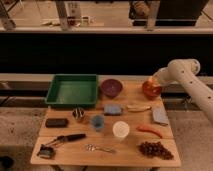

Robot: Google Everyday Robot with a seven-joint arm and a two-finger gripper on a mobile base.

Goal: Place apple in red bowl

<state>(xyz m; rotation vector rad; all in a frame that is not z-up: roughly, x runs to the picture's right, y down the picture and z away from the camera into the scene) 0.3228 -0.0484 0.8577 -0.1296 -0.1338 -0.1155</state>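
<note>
The red bowl (151, 91) stands at the back right of the wooden table (75, 156). My gripper (152, 82) is at the end of the white arm (181, 70), which reaches in from the right. It hangs right over the bowl's rim. A small yellow-orange spot shows at the gripper tip, just above the bowl's opening. I cannot tell whether the apple is still held or rests in the bowl.
A maroon bowl (111, 87) and a green tray (72, 90) stand to the bowl's left. A banana (138, 107), a grey pad (160, 116), a carrot (150, 131), grapes (155, 149), a white cup (120, 130), a blue cup (97, 121) and a brush (60, 142) lie in front.
</note>
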